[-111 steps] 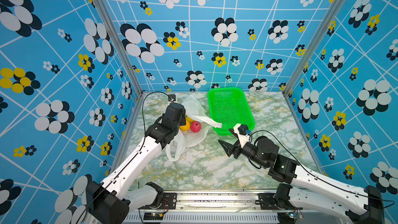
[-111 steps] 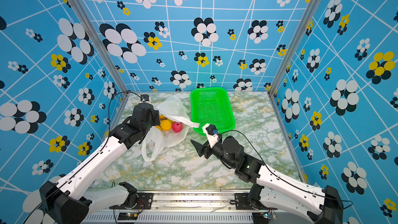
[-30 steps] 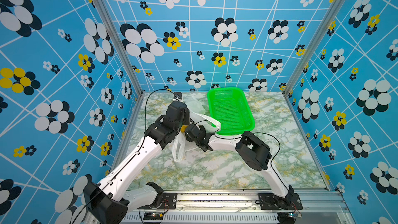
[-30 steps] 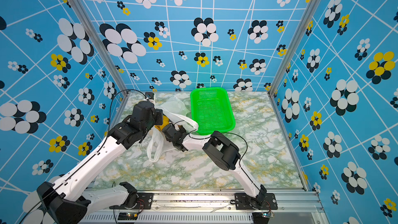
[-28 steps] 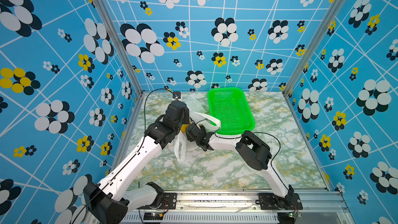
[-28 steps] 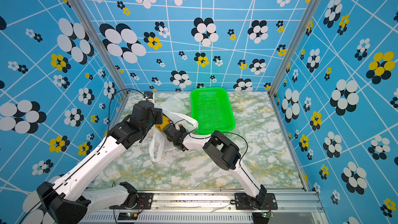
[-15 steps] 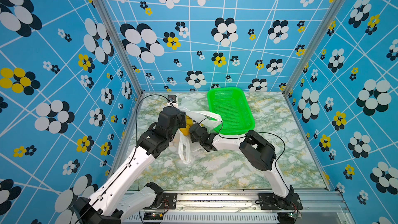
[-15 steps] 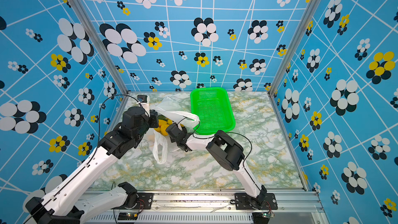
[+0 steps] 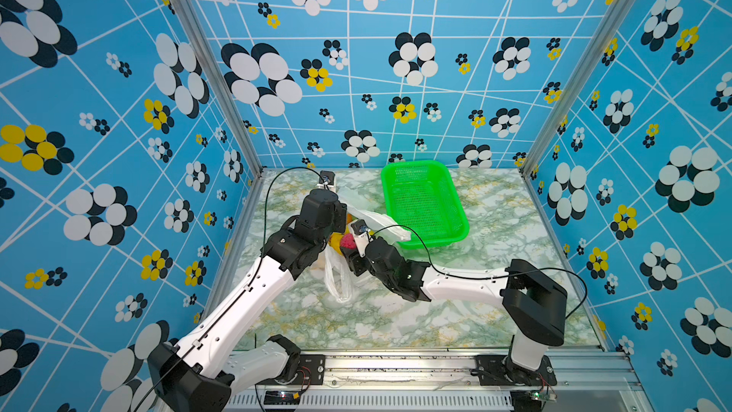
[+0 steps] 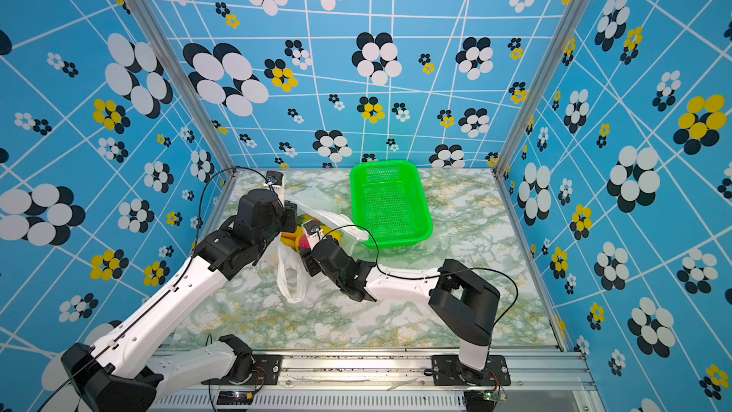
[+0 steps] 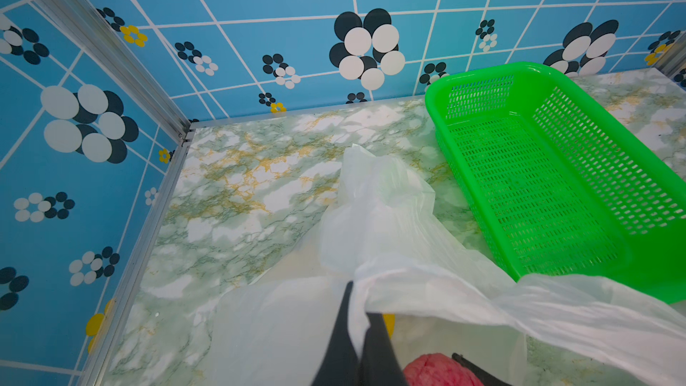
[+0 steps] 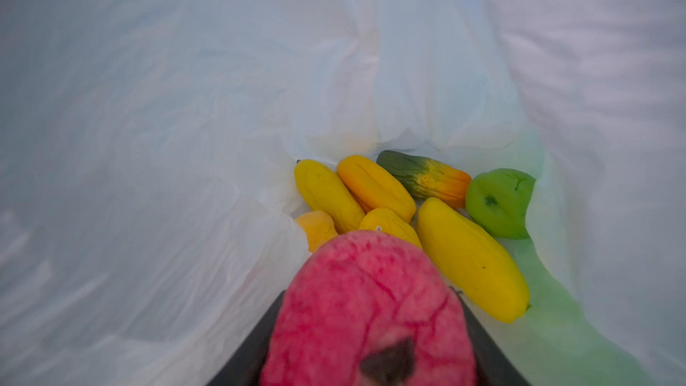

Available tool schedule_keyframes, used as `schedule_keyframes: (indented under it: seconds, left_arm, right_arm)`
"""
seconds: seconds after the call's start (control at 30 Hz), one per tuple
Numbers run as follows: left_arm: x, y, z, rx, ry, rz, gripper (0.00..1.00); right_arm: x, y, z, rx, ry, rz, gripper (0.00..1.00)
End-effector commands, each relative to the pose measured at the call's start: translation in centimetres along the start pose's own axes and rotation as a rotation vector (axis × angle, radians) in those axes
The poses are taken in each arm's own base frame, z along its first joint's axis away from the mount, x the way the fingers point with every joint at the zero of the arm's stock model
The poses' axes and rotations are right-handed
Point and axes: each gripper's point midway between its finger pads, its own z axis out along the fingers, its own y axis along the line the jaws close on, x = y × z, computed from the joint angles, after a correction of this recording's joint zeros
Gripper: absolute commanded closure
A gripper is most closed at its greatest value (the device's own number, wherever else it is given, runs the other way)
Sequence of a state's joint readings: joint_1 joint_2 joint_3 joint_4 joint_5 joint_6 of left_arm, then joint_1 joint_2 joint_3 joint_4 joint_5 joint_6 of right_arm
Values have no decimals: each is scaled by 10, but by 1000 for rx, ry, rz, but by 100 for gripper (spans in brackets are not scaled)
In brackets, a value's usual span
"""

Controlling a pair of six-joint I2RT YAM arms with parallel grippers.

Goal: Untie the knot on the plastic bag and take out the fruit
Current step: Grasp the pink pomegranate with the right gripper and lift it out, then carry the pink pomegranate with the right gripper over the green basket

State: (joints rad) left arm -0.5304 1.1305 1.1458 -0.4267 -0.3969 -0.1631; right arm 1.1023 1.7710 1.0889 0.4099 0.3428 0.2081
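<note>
The white plastic bag point(image 9: 337, 283) lies open at the table's left, one handle loop trailing toward the front. My left gripper point(image 11: 361, 300) is shut on a fold of the bag's point(image 11: 389, 224) rim and holds it up. Inside the mouth, my right gripper point(image 12: 371, 313) is shut on the red bumpy fruit point(image 12: 367, 284), which both top views show point(image 9: 348, 241) point(image 10: 305, 240). Deeper in the bag lie several fruits: yellow oblong ones point(image 12: 467, 258), an orange-yellow one point(image 12: 375, 187) and a green one point(image 12: 499, 202). The knot is out of view.
A green mesh basket point(image 9: 412, 163) point(image 10: 384, 164) stands empty at the back, right of the bag, with a bag handle draped against its near corner. Patterned walls close in the left, back and right sides. Marble tabletop point(image 9: 495, 223) stretches to the right.
My right gripper has moved left and down into the bag and closed onto the red fruit. The left arm has barely moved, still holding the rim.
</note>
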Motion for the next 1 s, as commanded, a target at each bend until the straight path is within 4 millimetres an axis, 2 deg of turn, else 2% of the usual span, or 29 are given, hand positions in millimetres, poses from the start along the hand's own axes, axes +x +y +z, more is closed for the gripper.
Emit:
schedule_keyframes:
  seconds: [0.0, 0.1, 0.17, 0.3, 0.4, 0.5, 0.57, 0.67, 0.77, 0.83, 0.97]
  left_arm:
    - [0, 10, -8, -24, -13, 6, 100]
    - [-1, 8, -11, -3, -25, 5, 100]
    - [0, 10, -13, -9, -32, 0, 100]
    - [0, 16, -14, -35, -52, -15, 100]
    - [-2, 20, -17, -49, -59, -33, 100]
    - [-3, 11, -22, 23, -76, -37, 100]
    - [-2, 12, -25, 27, -78, -36, 100]
    - [-2, 18, -28, -6, -84, -45, 100]
    - [-1, 16, -28, 12, -87, -42, 100]
    - [-1, 16, -30, 17, -90, -43, 100]
    - [-2, 17, -33, 18, -98, -48, 100]
  right_arm:
    - [-19, 3, -23, -50, -63, -38, 77]
    - [-38, -4, -57, -63, -140, -48, 77]
    - [-53, -20, -82, -14, -200, -41, 76]
    - [-75, -75, -126, 212, -258, -31, 79]
    - [-82, -120, -146, 337, -244, 11, 80]
    - [-80, -167, -160, 448, -210, 81, 83]
    - [-77, -192, -169, 510, -201, 125, 83]
    - [-66, -219, -174, 559, -188, 190, 83]
    - [-48, -243, -167, 618, -102, 266, 82]
    - [-34, -256, -155, 632, -18, 316, 84]
    - [-7, -266, -116, 575, 134, 382, 89]
